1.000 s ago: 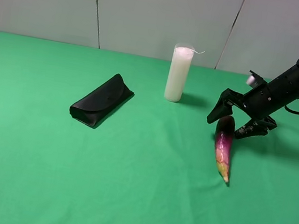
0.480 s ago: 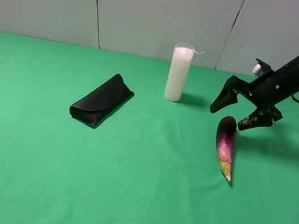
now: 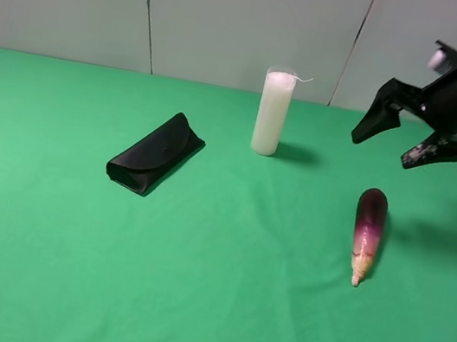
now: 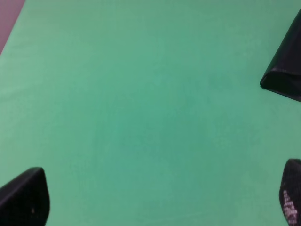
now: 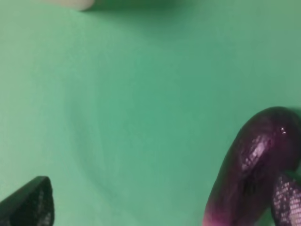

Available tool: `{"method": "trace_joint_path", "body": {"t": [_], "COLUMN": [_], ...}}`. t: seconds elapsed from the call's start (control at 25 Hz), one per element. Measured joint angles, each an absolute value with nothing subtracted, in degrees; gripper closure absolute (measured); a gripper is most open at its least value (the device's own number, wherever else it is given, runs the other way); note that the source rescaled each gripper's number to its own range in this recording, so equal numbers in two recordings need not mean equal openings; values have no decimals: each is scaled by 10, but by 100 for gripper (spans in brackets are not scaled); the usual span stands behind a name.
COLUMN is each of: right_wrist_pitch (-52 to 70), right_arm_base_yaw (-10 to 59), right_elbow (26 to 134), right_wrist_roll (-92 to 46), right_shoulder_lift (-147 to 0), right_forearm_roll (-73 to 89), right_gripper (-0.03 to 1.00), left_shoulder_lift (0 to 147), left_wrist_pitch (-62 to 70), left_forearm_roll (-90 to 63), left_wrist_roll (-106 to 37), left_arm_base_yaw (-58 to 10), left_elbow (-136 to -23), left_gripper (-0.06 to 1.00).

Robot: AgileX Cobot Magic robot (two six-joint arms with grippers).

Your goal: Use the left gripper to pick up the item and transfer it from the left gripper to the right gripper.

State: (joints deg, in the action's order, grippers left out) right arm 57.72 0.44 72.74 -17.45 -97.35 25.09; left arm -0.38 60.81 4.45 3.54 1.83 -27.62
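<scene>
The item [image 3: 366, 234], a dark purple vegetable with a pale pointed tip, lies alone on the green cloth at the right, tip toward the front. My right gripper [image 3: 386, 149] hangs open in the air behind and above it, holding nothing. In the right wrist view the item [image 5: 254, 174] shows close to one fingertip [image 5: 286, 201], with the right gripper [image 5: 160, 207] spread wide. The left gripper [image 4: 157, 202] is out of the exterior view. Its wrist view shows its two fingertips far apart over bare cloth, empty.
A black folded glasses case [image 3: 155, 153] lies left of centre, and its corner [image 4: 284, 66] shows in the left wrist view. A tall white candle [image 3: 272, 113] stands at the back middle; its base [image 5: 75, 4] edges the right wrist view.
The right gripper has lifted up and back to the right, away from the item. The item has shifted a little to the right and lies flat on the cloth.
</scene>
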Motion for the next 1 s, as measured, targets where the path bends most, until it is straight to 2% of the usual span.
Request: {"method": "trace_joint_path", "body": {"t": [0.68, 1.0], "right_wrist_pitch": [685, 696], "right_arm_base_yaw": [4, 4], "right_elbow": [727, 727], "right_wrist_roll": [-106, -93], "right_shoulder_lift": [-761, -657], "right_forearm_roll": [149, 121], "right_gripper": [-3, -3], "left_shoulder_lift": [-4, -4], "left_wrist_pitch": [608, 608], "left_forearm_roll": [44, 44], "left_wrist_roll": [35, 35], "left_arm_base_yaw": [18, 18], "left_elbow": [-276, -276], "left_gripper": [-3, -3]}}
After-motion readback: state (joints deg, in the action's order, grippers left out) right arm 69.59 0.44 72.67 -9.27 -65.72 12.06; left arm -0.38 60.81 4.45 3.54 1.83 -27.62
